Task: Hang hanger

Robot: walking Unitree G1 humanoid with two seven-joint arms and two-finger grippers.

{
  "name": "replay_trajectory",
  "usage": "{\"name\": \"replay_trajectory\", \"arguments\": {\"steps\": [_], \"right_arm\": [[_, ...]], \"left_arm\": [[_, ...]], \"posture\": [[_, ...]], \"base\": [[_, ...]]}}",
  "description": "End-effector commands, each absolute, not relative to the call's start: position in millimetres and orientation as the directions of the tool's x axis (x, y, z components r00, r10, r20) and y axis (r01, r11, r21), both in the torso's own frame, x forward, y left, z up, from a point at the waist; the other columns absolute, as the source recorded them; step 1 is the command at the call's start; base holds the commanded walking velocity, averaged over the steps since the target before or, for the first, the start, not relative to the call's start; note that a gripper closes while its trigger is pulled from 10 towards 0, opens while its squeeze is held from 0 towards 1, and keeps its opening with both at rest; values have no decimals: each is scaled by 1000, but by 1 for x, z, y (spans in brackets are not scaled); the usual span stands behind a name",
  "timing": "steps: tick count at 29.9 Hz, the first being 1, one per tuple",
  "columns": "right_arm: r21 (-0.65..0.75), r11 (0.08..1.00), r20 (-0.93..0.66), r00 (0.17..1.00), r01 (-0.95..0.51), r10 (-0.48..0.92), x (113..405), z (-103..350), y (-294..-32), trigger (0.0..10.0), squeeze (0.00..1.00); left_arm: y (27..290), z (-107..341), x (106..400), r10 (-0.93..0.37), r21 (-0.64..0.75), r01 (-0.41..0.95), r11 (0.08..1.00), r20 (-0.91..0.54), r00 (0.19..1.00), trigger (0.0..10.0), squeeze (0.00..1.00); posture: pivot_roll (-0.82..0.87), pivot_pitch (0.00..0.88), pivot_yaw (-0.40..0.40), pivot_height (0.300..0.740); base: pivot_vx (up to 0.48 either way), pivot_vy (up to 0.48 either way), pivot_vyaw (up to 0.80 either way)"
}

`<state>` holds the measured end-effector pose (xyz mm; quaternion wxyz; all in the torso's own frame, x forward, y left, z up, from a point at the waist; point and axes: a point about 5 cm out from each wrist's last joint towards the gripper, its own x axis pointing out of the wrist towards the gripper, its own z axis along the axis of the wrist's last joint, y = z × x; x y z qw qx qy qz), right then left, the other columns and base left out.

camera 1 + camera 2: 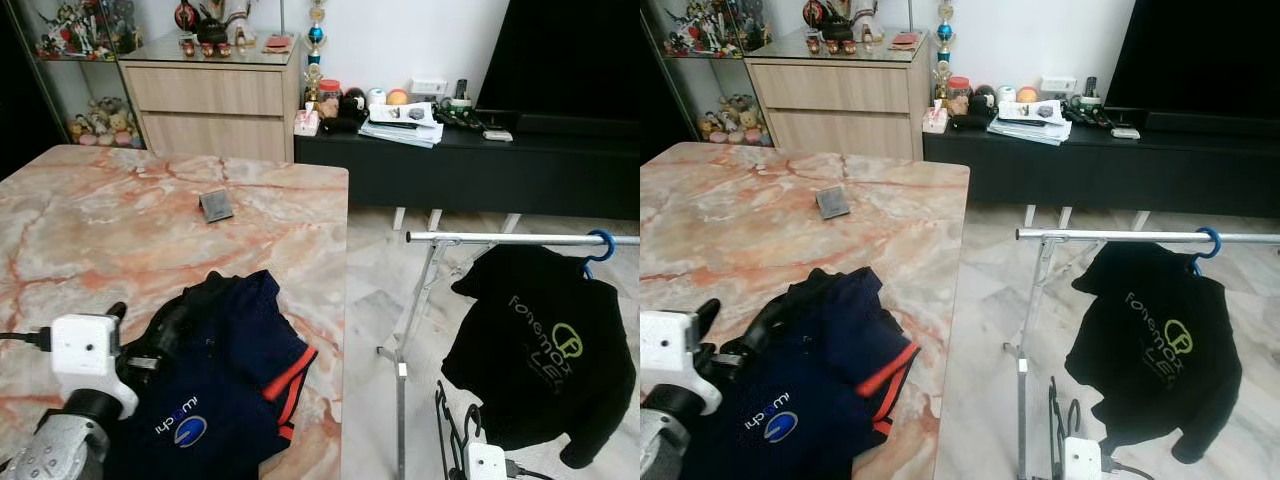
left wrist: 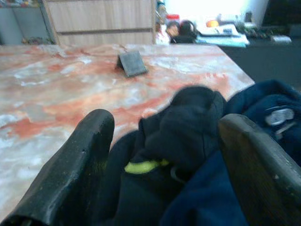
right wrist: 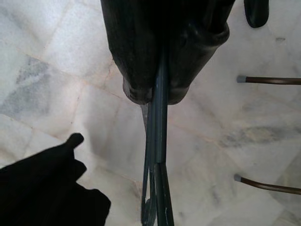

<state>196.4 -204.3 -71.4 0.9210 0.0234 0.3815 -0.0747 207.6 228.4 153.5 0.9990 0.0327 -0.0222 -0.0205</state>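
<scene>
The left gripper rested at the near edge of the marble table, its two black fingers spread wide with the dark collar of the navy shirt bunched between them; whether they gripped the cloth could not be told. The left wrist view showed a yellow-green strip inside that collar, hidden in the head views. Beyond the fingertips a small grey stand sat on the marble.

Further right, the right gripper hung low over the pale floor, its fingers pressed together on the thin dark wire hanger, which stuck out past the fingertips. In the left eye view this hanger was thin and partly cut off at the picture's lower edge.

Beyond and above it, a black sweatshirt hung from a blue hook on the silver clothes rail; its lettering was hard to read.
</scene>
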Motion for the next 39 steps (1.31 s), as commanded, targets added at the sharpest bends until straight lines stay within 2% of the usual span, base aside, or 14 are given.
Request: {"name": "replay_trajectory", "arguments": {"steps": [1,8,9,12,21,29,39], "right_arm": [[-10,986,-710,693,169,-126,197,-71,-205,10000,0],[-6,985,-713,689,174,-126,198,-71,-205,10000,0],[-1,985,-715,688,173,-122,198,-71,-205,10000,0],[5,983,-719,684,183,-124,197,-72,-205,10000,0],[20,976,-731,670,215,-132,195,-73,-206,10000,0],[29,958,-749,641,287,-169,188,-77,-208,10000,0],[37,955,-758,631,293,-164,183,-80,-203,10000,0]], "left_arm": [[233,155,205,-35,70,32,997,36,999,10000,0],[228,160,217,21,30,-24,999,92,996,10000,0],[217,160,222,-2,22,0,1000,108,994,10000,0],[208,159,224,-20,19,17,1000,118,993,10000,0],[210,160,223,-1,23,-2,1000,135,991,10000,0],[202,157,228,-43,24,41,999,127,991,10000,0],[207,158,231,-53,42,48,998,129,990,10000,0]], "posture": [[220,0,-37,740],[214,0,-41,740],[213,0,-41,740],[212,0,-46,740],[214,0,-54,740],[171,0,-26,740],[177,0,-3,740]], "base": [[0,0,0],[0,0,0],[0,0,0],[0,0,0],[0,-323,0],[0,-362,0],[0,-363,0]]}}
